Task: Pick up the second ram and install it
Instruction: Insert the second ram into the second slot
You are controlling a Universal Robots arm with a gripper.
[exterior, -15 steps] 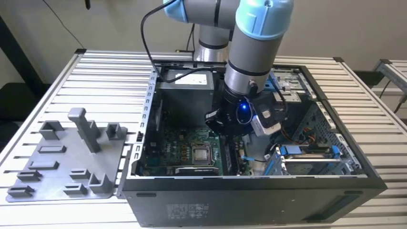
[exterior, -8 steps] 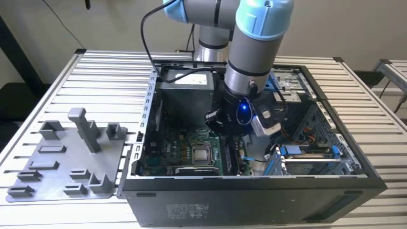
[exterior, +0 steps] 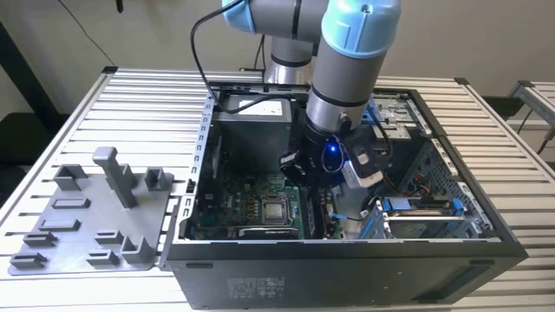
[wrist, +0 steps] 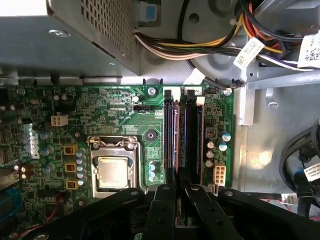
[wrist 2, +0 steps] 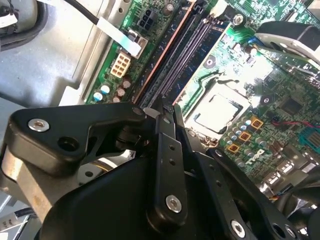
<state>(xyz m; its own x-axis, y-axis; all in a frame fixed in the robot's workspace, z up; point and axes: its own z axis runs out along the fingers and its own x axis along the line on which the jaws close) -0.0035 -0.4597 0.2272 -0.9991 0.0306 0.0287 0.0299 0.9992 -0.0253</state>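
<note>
Here the pincer (wrist: 178,197) stands narrow over the slots (wrist: 182,135), seemingly clamped on the ram (wrist: 176,150), seated edge-on in one. To finish well, I judge: press straight down, evenly. Beyond lie the CPU (wrist: 112,171) and power supply (wrist: 65,30).

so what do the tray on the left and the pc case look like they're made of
The tray looks like matte grey plastic, possibly 3D-printed: uniform colour, blocky moulded holders, no shine. The case looks like sheet metal: thin folded edges, dark painted outside, bare grey inside walls with perforated vents.
</note>
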